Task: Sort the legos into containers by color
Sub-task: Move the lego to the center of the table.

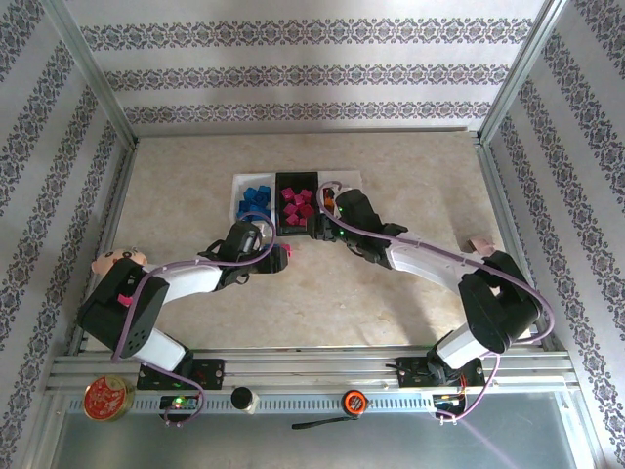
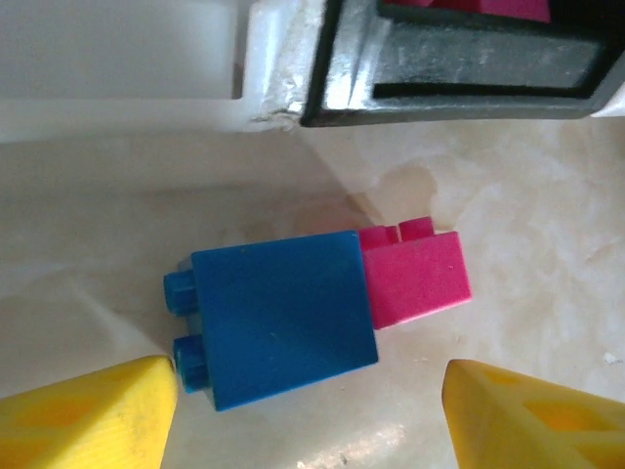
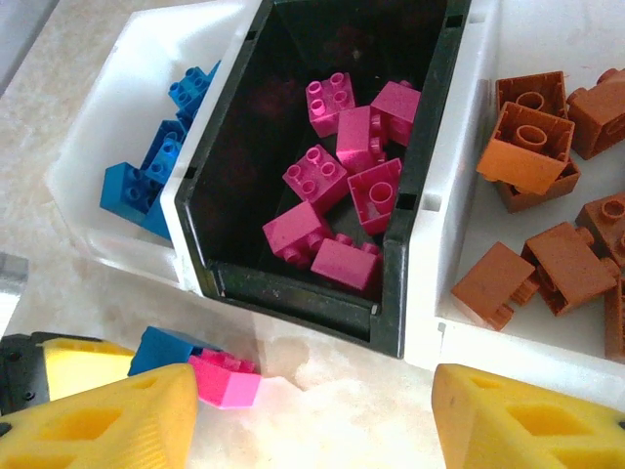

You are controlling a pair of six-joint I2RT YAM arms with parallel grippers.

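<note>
left tool [image 2: 311,415] parted around blue lego [image 2: 278,318], right tool [image 3: 314,410] parted, empty.

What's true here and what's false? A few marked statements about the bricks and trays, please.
The black tray holds pink bricks. True.
Every brick is in a tray. False: a loose blue brick and a loose pink brick lie touching on the table.
Blue and orange-brown bricks share a tray. False: the orange-brown bricks lie in the right white tray, the blue bricks in the left white tray.
The left gripper is open around the loose blue brick. True.
</note>
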